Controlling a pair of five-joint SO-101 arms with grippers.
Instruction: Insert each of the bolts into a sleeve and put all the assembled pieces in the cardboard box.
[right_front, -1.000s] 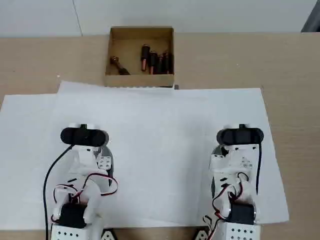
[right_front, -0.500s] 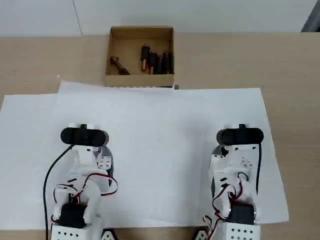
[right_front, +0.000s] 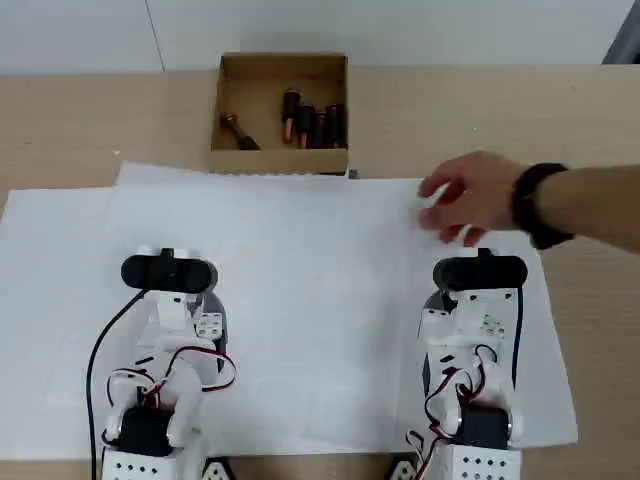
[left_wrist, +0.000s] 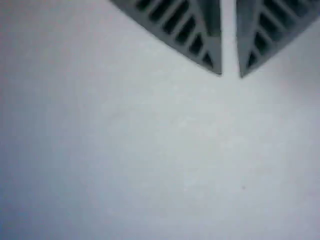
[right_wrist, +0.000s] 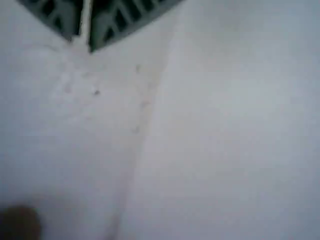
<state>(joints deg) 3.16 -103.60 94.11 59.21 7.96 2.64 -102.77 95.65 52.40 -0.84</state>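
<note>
The cardboard box (right_front: 283, 160) stands at the far side of the table and holds several copper-and-black assembled pieces (right_front: 310, 120), plus one lying apart (right_front: 236, 131). Both arms are folded back at the near edge over the white paper. My left gripper (left_wrist: 229, 70) points down at bare paper, its grey fingers (left_wrist: 192, 35) nearly touching with nothing between them. Just above the paper, my right gripper (right_wrist: 82, 44) is likewise shut and empty.
A large white paper sheet (right_front: 300, 270) covers the table in front of the arms. A person's hand (right_front: 470, 195) with a dark wristband reaches in from the right, over the paper just beyond the right arm (right_front: 478, 330). The left arm (right_front: 168, 330) sits near the front edge.
A person's hand has come in from the right over the far right part of the paper. Neither arm has moved, and the box contents are the same.
</note>
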